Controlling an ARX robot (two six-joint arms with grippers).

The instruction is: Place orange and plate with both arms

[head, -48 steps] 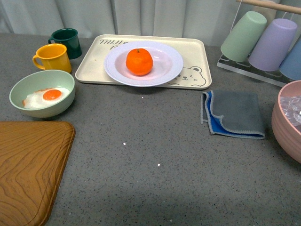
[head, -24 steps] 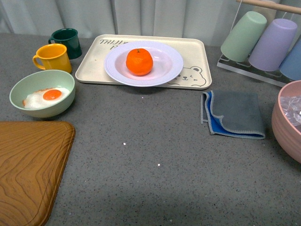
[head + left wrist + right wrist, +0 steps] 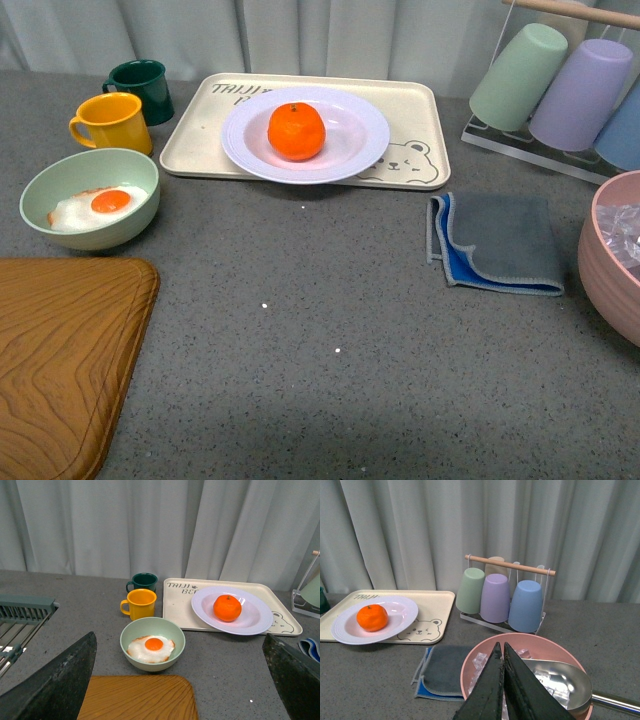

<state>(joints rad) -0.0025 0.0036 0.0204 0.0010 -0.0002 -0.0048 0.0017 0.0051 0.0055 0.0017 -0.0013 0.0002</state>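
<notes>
The orange (image 3: 296, 131) lies in the white plate (image 3: 352, 150), left of the plate's middle. The plate rests on a cream bear tray (image 3: 412, 112) at the back of the table. Both show in the left wrist view too, orange (image 3: 227, 608) on plate (image 3: 255, 621), and in the right wrist view, orange (image 3: 372, 617) on plate (image 3: 400, 621). Neither arm appears in the front view. My left gripper (image 3: 182, 680) is open, far back from the plate, over the grey tabletop. My right gripper (image 3: 501, 652) is shut and empty, above a pink bowl (image 3: 555, 650).
A pale green bowl with a fried egg (image 3: 89, 198), a yellow mug (image 3: 112, 122) and a dark green mug (image 3: 142, 88) stand left of the tray. A wooden board (image 3: 60, 350) lies front left. A grey-blue cloth (image 3: 497, 242), a cup rack (image 3: 560, 85) and the pink bowl (image 3: 612, 255) are on the right.
</notes>
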